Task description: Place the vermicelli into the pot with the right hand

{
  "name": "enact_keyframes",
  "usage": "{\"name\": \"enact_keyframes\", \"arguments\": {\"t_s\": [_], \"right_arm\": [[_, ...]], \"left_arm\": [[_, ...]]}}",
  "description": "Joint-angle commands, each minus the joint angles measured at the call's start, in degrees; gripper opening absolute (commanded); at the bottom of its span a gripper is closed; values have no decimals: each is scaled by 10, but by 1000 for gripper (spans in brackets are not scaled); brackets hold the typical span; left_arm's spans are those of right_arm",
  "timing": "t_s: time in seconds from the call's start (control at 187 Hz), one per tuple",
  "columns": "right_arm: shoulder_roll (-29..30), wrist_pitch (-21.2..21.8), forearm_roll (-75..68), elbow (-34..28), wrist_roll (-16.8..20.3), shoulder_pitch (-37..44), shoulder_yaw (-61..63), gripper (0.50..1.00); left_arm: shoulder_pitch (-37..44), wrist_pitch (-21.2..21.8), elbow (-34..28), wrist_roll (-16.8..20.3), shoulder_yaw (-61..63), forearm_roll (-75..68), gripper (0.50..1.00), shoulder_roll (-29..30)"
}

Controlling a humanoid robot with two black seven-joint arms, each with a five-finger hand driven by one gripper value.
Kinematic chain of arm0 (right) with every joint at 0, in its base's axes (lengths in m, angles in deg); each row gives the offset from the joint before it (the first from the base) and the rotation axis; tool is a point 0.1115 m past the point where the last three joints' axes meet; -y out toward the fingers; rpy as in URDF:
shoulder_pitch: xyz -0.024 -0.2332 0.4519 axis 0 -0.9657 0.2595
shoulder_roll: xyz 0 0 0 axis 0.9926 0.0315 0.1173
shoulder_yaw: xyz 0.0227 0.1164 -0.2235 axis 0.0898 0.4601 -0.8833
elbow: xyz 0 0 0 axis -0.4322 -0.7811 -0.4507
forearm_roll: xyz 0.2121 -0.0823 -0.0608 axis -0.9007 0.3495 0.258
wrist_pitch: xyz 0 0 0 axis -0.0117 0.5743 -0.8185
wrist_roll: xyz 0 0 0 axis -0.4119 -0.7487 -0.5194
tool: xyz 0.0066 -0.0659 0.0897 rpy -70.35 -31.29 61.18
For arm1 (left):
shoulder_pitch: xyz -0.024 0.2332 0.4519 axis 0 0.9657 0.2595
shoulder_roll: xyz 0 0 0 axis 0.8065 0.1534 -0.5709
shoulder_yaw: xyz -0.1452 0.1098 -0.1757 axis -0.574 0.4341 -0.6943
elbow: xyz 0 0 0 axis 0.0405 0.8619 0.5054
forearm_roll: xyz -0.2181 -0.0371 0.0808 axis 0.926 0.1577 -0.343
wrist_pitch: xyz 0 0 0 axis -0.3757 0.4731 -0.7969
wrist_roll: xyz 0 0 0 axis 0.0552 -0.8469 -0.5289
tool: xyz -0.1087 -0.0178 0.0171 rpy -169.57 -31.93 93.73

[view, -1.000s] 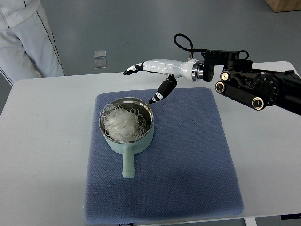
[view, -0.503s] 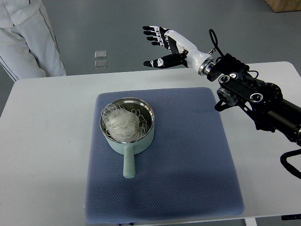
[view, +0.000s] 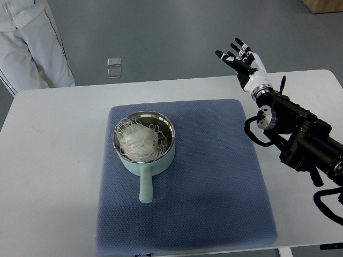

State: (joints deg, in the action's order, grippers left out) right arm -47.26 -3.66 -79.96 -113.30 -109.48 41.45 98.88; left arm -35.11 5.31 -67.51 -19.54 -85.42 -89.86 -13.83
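Right hand (view: 242,58) withdrew from pot (view: 144,143) toward table's (view: 53,160) far right edge, fingers spread, empty. Vermicelli (view: 138,137) sat inside pot on blue mat (view: 214,182). Placement judged complete; arm retreating.

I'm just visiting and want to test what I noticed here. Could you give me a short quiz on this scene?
1. True or false: the vermicelli lies inside the pot.
2. The right hand is: A) gripping the pot's handle, B) raised beyond the table's far edge, fingers spread, holding nothing, C) pressing on the blue mat.
3. Fill in: the pot's handle points toward the ____ edge of the table.

Key: 1 true; 2 B; 3 near (the robot's side).
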Motion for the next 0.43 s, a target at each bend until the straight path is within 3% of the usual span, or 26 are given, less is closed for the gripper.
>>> {"name": "enact_keyframes", "arguments": {"t_s": [0.0,0.23,0.422], "right_arm": [[-2,4,-7,2,-7,-24,17,928],[-2,15,2,3,-72,-42,19,928],[-3,9,2,3,-74,-42,19,928]], "left_arm": [[0,0,0,0,2,0,1000,0],[0,0,0,0,1,0,1000,0],[0,0,0,0,1,0,1000,0]]}}
